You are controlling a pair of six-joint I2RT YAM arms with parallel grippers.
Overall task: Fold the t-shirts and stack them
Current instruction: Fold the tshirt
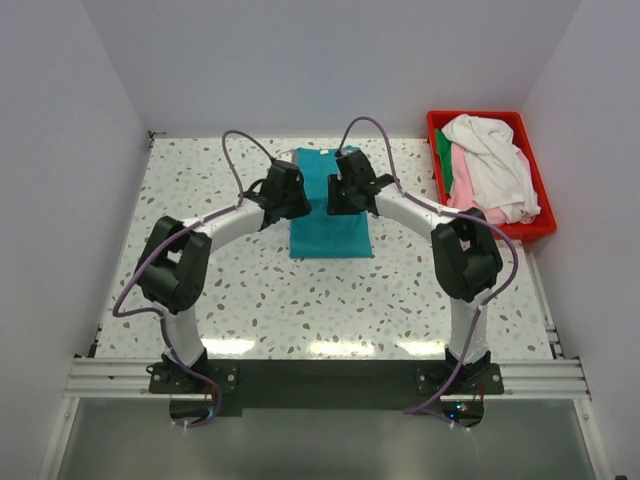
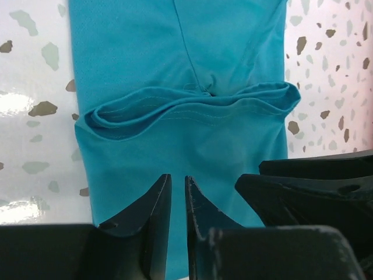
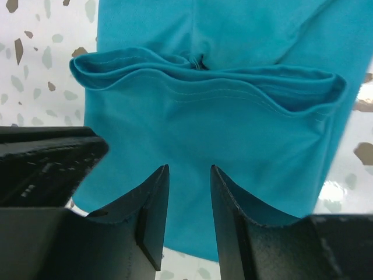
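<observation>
A teal t-shirt point(image 1: 330, 235) lies folded into a narrow rectangle at the middle back of the table, its doubled hem edge point(image 2: 192, 105) bulging slightly. Both grippers hover close together over its far half. My left gripper point(image 1: 292, 195) point(image 2: 178, 178) has its jaws a narrow slit apart, with only cloth showing below the gap. My right gripper point(image 1: 345, 188) point(image 3: 189, 169) stands wider open over the teal t-shirt point(image 3: 221, 128), nothing between its fingers. More t-shirts, white point(image 1: 495, 160), pink point(image 1: 462, 190) and dark green point(image 1: 443, 155), are heaped in the red bin.
The red bin point(image 1: 520, 235) sits at the table's right back corner. White walls close in the speckled table point(image 1: 250, 290) on three sides. Each wrist view shows the other gripper's black body beside it, the right one's point(image 2: 315, 186) and the left one's point(image 3: 41, 157).
</observation>
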